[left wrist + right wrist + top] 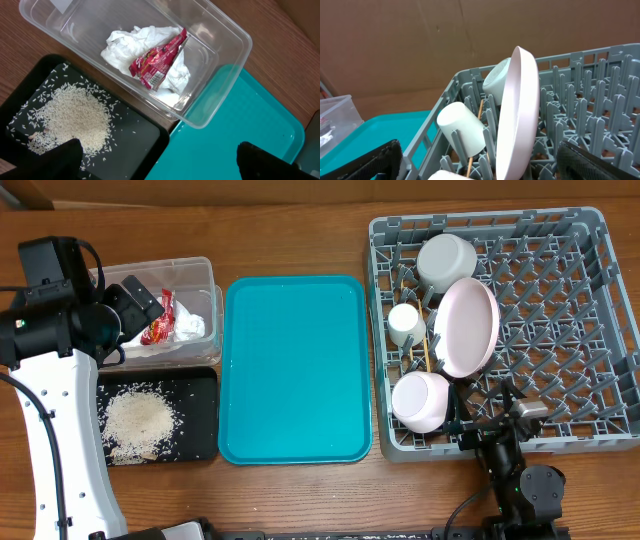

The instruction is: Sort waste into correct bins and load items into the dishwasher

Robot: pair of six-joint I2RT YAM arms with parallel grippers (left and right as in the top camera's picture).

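Observation:
The clear tub (205, 270) holds a crumpled white napkin (125, 47) and a red wrapper (157, 62). Rice crumbs (72, 117) lie heaped in the black tray (135, 135). In the grey dish rack (560, 320) the pink plate (520, 110) stands on edge, with a cream cup (462, 125), two pale bowls (445, 260) (420, 400) and chopsticks (425, 345) beside it. My left gripper (160, 167) hangs open and empty over the clear tub. My right gripper (485, 167) is open and empty at the rack's near wall.
The large teal tray (295, 370) lies between the bins and the rack. The left arm's white link (60, 450) runs along the table's left side. A brown cardboard wall (420, 45) stands behind the rack.

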